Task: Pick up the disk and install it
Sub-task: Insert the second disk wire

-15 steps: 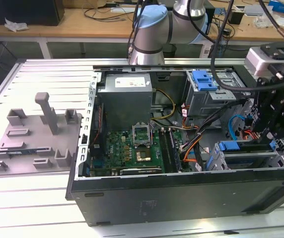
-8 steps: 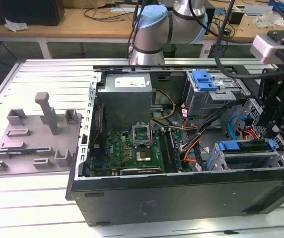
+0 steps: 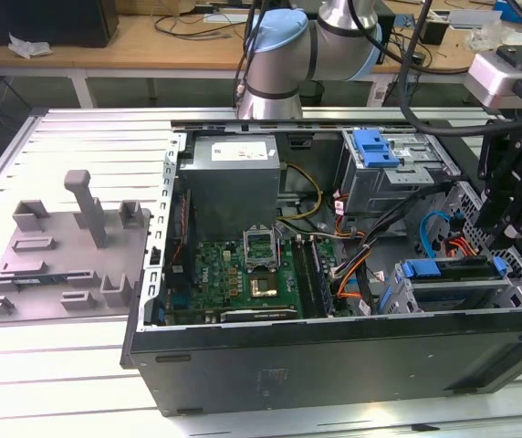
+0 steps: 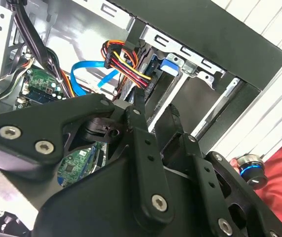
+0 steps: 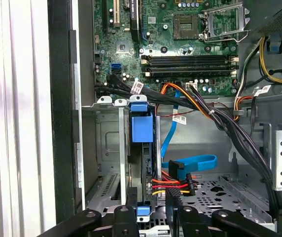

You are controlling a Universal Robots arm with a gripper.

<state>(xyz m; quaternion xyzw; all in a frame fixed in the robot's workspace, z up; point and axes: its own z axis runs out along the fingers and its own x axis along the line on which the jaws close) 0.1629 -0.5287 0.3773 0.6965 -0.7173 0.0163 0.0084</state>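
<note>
the gripper point(image 3: 507, 214) hung over the drive cage point(image 3: 453, 283) at the exterior view's right end of the open computer case point(image 3: 334, 356), and its fingers point(image 5: 173, 210) stood slightly apart with nothing visibly between them (cannot tell for certain). the disk point(image 5: 142, 148) already sat on edge in 1 slot of the cage, its blue frame handle showing in the first wrist view. the red, yellow and orange power cable point(image 5: 173, 183) and the blue data cable point(image 5: 193, 163) lay just beside it. a finger could likely snag those cables, or the disk could jam if pushed while tilted.
</note>
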